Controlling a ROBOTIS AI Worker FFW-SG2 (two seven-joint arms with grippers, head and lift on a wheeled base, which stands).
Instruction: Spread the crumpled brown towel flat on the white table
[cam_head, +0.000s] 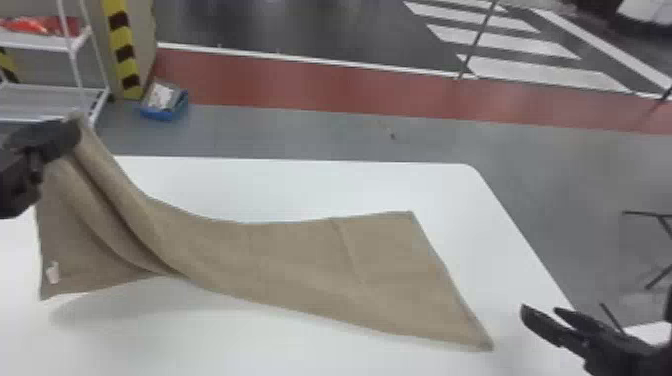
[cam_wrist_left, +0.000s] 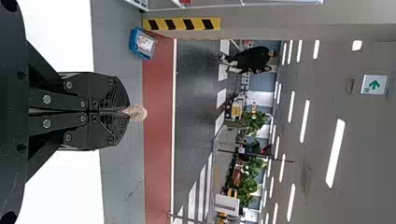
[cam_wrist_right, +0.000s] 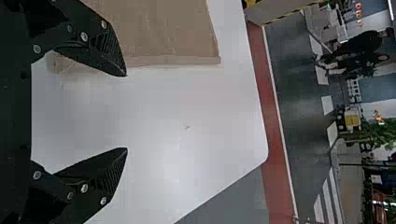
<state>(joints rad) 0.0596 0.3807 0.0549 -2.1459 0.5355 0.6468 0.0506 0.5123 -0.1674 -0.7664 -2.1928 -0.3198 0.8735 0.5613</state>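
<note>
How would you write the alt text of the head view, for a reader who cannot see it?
At left, the left gripper holds up one end of a brown towel, which hangs in folds there; the rest slopes down and spreads across a white table. At lower right, apart from the towel, is the right gripper with its jaws open.

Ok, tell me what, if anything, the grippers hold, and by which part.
The left gripper holds the brown towel by a small pinch at its raised end, probably a corner. The right gripper is open and holds nothing.
</note>
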